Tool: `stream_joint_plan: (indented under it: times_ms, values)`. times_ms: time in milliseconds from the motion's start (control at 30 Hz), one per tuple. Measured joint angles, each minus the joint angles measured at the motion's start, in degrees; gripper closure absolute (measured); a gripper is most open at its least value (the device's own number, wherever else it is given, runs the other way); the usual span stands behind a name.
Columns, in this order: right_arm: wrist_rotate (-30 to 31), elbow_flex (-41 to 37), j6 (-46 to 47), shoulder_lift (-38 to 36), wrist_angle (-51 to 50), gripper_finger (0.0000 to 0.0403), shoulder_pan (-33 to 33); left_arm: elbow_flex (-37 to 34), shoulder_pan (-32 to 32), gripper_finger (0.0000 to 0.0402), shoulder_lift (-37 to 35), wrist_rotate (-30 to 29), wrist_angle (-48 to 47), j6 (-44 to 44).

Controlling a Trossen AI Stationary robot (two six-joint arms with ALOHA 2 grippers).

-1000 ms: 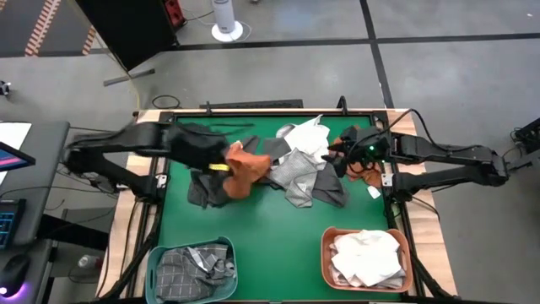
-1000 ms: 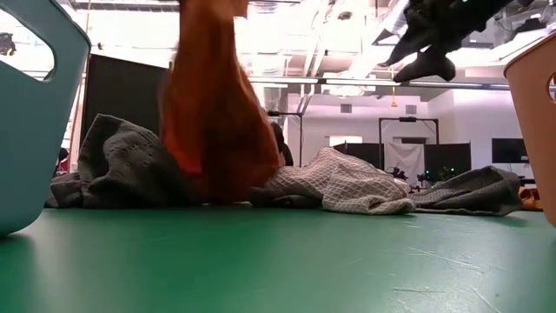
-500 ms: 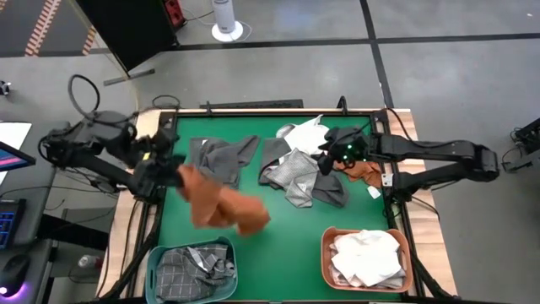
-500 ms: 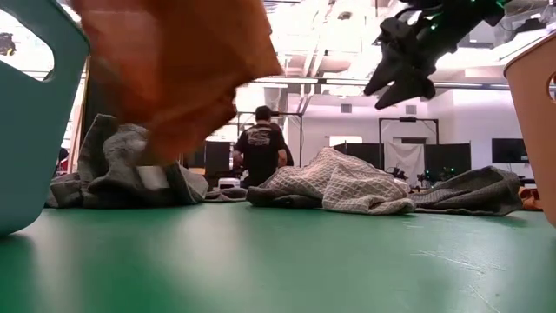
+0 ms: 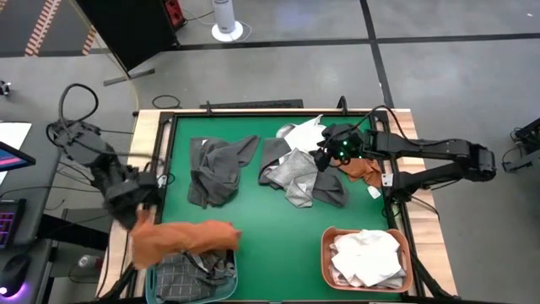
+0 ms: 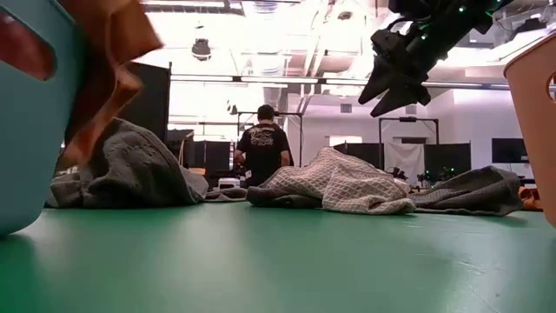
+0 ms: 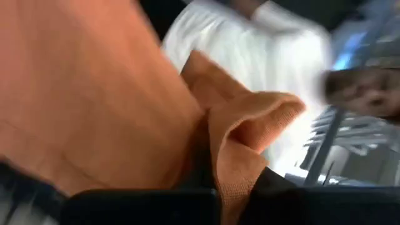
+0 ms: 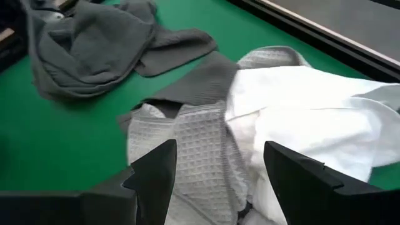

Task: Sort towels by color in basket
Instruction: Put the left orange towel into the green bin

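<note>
Two baskets (image 5: 155, 268) partly filled; left claw (image 5: 135, 221) clamps an orange towel (image 5: 181, 237), right claw (image 5: 325, 154) gapes empty over remaining towels (image 5: 295, 169).

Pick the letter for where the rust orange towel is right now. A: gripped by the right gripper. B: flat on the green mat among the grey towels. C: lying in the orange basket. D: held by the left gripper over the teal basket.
D: the left gripper is shut on the rust orange towel, which hangs over the teal basket.
</note>
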Motion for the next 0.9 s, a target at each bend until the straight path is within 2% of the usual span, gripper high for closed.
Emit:
stream_joint_plan:
  times_ms: [200,267,333,400,533,633,700,900]
  values:
    - [-0.02,0.0,0.0,0.06,-0.34,0.0133,-2.06,-0.02,-6.1,0.0401,0.34,16.22,-5.65,-6.14]
    - [-0.01,0.0,-0.01,0.06,-0.33,0.0133,-2.76,-0.02,-7.14,0.0401,0.64,17.23,-6.65,-6.12]
    - [-0.02,0.0,-0.01,0.06,-0.32,0.0133,-3.43,-0.02,-7.96,0.0401,1.07,15.83,-5.83,-5.32]
    - [-0.02,0.0,0.0,0.06,-0.34,0.0133,-4.06,-0.02,-8.49,0.0401,1.39,11.82,-2.65,-4.05]
    - [-0.02,0.0,-0.02,0.06,-0.41,0.0133,-5.09,-0.02,-8.43,0.0401,2.6,-1.42,5.34,1.98]
    - [-0.02,0.0,-0.06,0.06,-0.7,0.0133,-5.38,-0.02,-8.1,0.0401,4.07,-7.62,11.74,6.72]
    - [-0.07,0.0,-1.39,0.06,-1.25,0.0133,-5.51,-0.02,-8.13,0.0401,5.5,-8.71,15.55,7.99]
    - [-0.28,0.0,-3.23,0.04,-4.37,0.0133,-6.82,-0.04,-9.36,0.0401,9.26,-5.28,25.61,5.15]
